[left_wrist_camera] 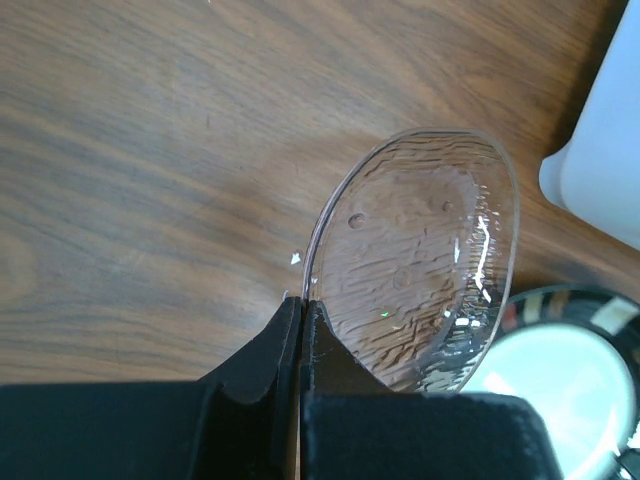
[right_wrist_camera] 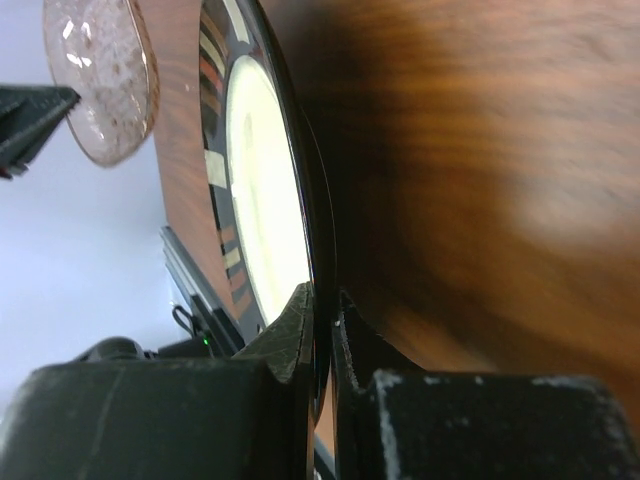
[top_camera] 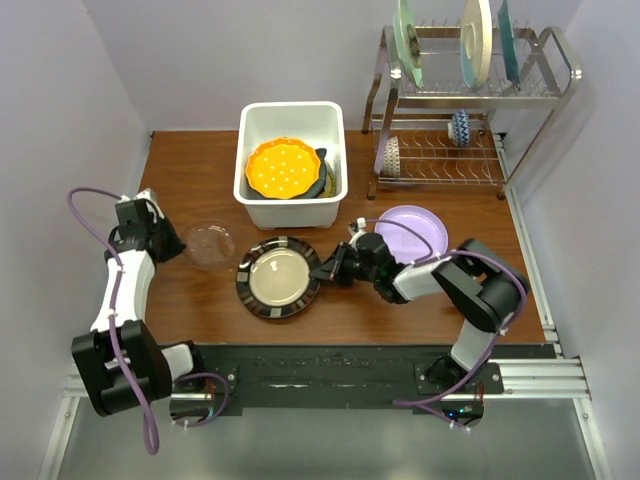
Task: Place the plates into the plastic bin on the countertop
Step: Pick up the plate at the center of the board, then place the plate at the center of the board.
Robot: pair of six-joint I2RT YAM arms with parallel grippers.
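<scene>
The clear glass plate [top_camera: 208, 244] is held above the wooden countertop [top_camera: 190, 170], left of centre. My left gripper [top_camera: 178, 243] is shut on its left rim; in the left wrist view [left_wrist_camera: 302, 305] the plate [left_wrist_camera: 420, 270] sits tilted between the jaws. The black-rimmed striped plate [top_camera: 278, 277] lies at centre front. My right gripper [top_camera: 326, 270] is shut on its right rim; the right wrist view [right_wrist_camera: 322, 300] shows that rim [right_wrist_camera: 262, 200] pinched between the jaws. The white plastic bin [top_camera: 291, 117] stands behind, holding an orange dotted plate [top_camera: 284, 167] over dark plates. A lilac plate [top_camera: 412, 230] lies at right.
A metal wire rack [top_camera: 465, 110] stands at the back right with three large plates upright on top and small patterned dishes below. A black rail [top_camera: 330, 352] runs along the near edge. Walls close in on the left and back.
</scene>
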